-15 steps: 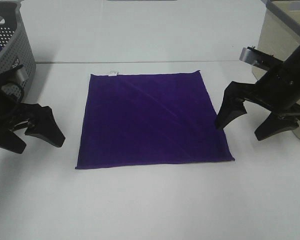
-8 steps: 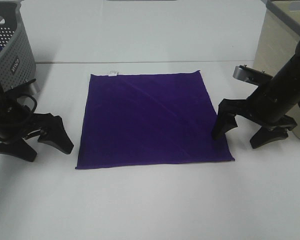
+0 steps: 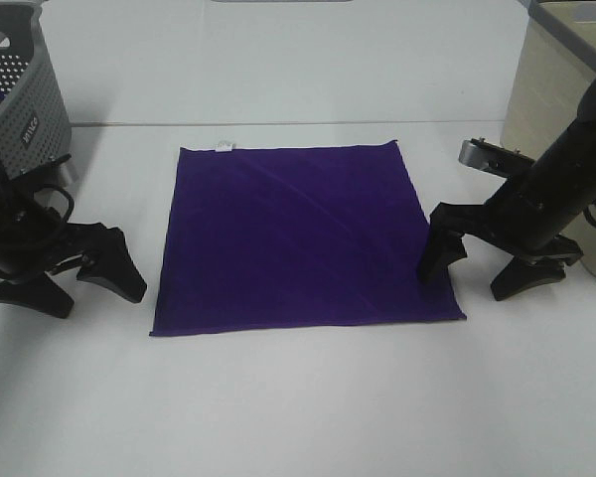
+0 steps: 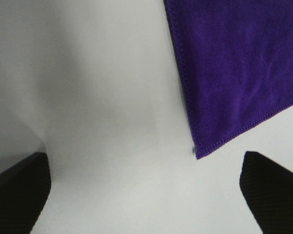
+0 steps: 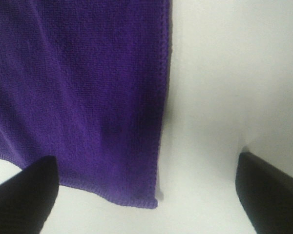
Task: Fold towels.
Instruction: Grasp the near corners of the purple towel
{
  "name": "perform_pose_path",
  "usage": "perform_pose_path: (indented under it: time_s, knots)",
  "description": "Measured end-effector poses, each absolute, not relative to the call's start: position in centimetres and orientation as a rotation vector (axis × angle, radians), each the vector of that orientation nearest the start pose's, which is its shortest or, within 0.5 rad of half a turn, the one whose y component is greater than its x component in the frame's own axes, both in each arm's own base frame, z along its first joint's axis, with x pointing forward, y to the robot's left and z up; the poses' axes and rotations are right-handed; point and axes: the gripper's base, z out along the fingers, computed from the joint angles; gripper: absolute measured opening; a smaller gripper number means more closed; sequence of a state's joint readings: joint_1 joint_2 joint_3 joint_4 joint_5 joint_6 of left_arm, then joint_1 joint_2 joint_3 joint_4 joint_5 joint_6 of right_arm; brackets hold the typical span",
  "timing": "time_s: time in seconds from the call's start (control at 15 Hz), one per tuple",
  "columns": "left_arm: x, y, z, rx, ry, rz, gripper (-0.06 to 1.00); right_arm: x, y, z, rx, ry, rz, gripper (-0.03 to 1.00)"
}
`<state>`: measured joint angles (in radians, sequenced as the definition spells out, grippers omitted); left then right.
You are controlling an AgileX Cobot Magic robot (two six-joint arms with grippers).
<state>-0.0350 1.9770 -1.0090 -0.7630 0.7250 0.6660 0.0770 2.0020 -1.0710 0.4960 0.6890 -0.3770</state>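
The deep purple towel (image 3: 298,238) lies flat and spread out on the white table, with its small white tag (image 3: 224,147) at the far left corner. My left gripper (image 3: 91,296) is open and empty, low over the table just left of the towel's near left corner. In the left wrist view the towel (image 4: 239,63) shows that corner between the gripper's (image 4: 146,195) fingers. My right gripper (image 3: 465,283) is open and empty, low at the towel's right edge near the near right corner, with one finger (image 3: 432,260) over the hem. The right wrist view shows the towel (image 5: 83,97) and the gripper (image 5: 146,200) astride that corner.
A grey perforated basket (image 3: 20,89) stands at the back left, close behind my left arm. A beige container (image 3: 556,99) stands at the back right, beside my right arm. White table (image 3: 298,397) lies in front of the towel.
My left gripper has moved right toward the towel's near left corner. My right gripper has come down and left, so its inner finger now sits at the towel's right edge.
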Motion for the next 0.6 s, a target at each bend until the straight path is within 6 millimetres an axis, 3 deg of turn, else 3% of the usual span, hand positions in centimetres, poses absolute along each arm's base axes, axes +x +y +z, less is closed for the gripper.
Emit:
perform_pose_path:
  time_s: [0.33, 0.6]
  knots:
    - [33.1, -6.0, 10.7, 0.188, 2.935, -0.714, 0.98, 34.2, 5.4, 10.4, -0.11, 3.019, 0.475, 0.96]
    - [32.6, -9.6, 10.6, 0.192, 2.941, -0.735, 0.92, 34.3, 5.9, 10.4, -0.043, 2.999, 0.551, 0.96]
